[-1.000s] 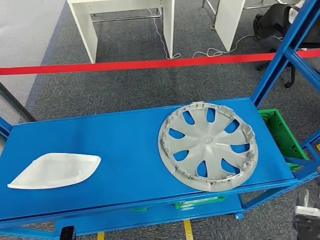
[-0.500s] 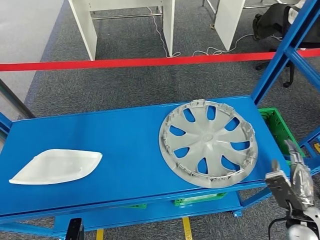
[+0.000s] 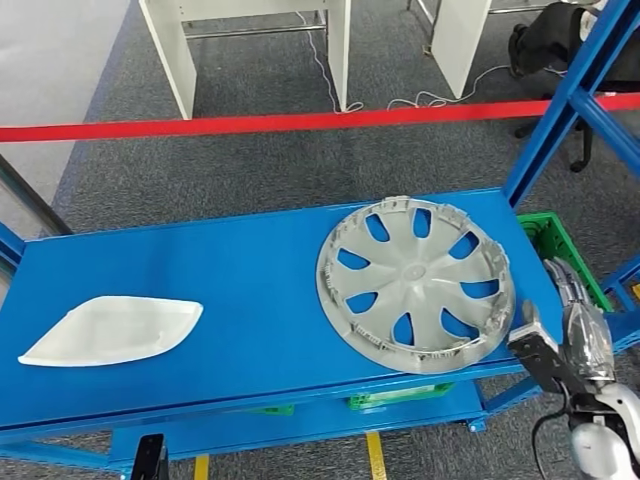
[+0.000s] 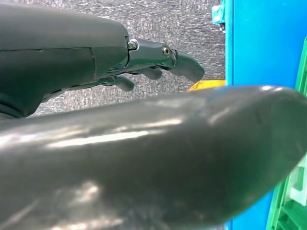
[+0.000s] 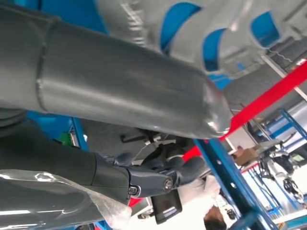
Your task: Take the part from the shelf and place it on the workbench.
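Observation:
A grey hubcap (image 3: 415, 285) lies flat on the right half of the blue shelf (image 3: 249, 280), and its spokes also show in the right wrist view (image 5: 203, 28). A white curved part (image 3: 113, 330) lies at the shelf's left end. My right hand (image 3: 570, 335) is raised at the shelf's front right corner, just right of the hubcap's rim, with thumb and fingers (image 5: 152, 177) apart and nothing held. My left hand (image 3: 149, 458) sits low under the shelf's front edge. In the left wrist view its fingers (image 4: 163, 57) are stretched out over carpet, holding nothing.
A green crate (image 3: 562, 260) sits below the shelf's right end, beside my right hand. A slanted blue upright (image 3: 566, 100) rises at the right. Red tape (image 3: 302, 125) crosses the carpet behind, with white table legs (image 3: 173, 60) beyond. A person (image 5: 213, 220) appears in the right wrist view.
My right hand has risen from the lower right corner to the shelf's front right corner beside the hubcap. The left hand's tip has edged up slightly. Both parts lie where they were.

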